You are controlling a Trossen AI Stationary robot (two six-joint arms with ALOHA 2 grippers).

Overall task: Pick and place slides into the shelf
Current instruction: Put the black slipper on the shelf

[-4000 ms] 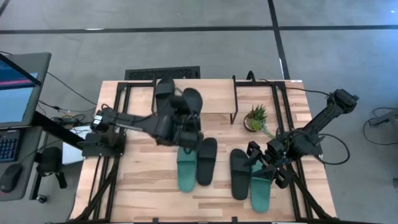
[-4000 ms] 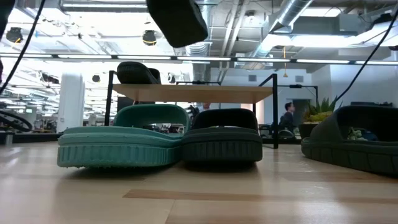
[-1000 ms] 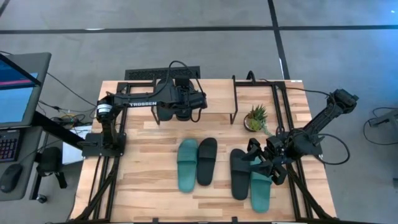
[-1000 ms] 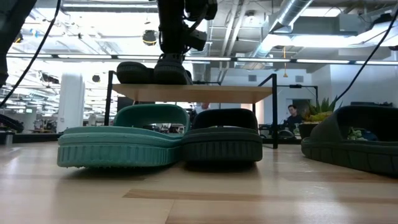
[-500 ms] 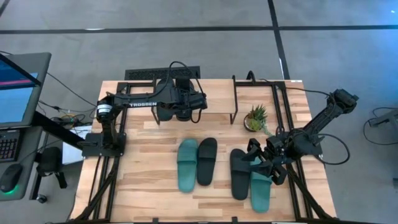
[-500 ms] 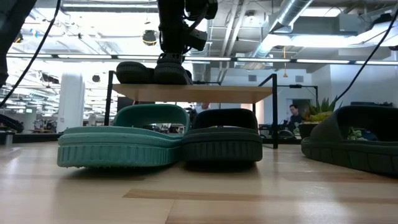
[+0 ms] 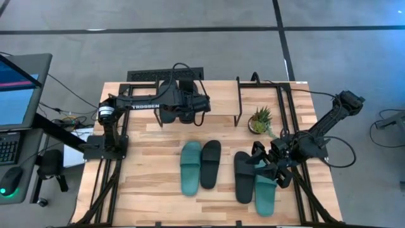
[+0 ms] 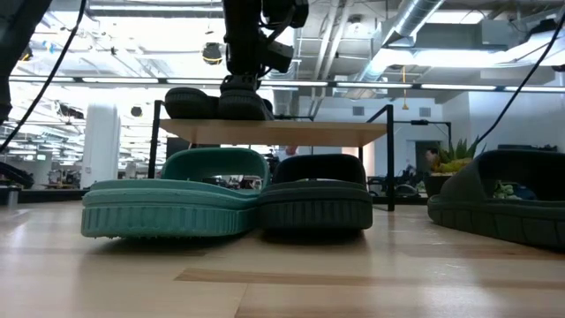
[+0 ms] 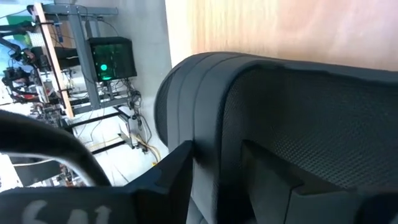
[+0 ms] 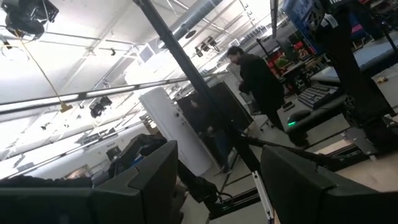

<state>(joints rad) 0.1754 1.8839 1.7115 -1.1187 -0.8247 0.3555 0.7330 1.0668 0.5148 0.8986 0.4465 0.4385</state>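
Left pincer (image 7: 190, 104) reaches over the shelf (image 7: 218, 107) at the far side of the desk (image 7: 145, 177), its fingers partly open around a black slide (image 8: 243, 104) whose sole rests on the plank beside a second black slide (image 8: 190, 103). Both sit toward the shelf's left end (the plank's right half lies bare). Right pincer (image 7: 264, 166) hovers over the right-hand pair, a black slide (image 7: 243, 177) and a teal slide (image 7: 266, 193); its fingers are about half spread. Another teal slide (image 7: 190, 168) and black slide (image 7: 210, 164) lie touching at mid-desk, with bare wood between the pairs. A potted plant (image 7: 259, 120) stands beside the shelf's right legs.
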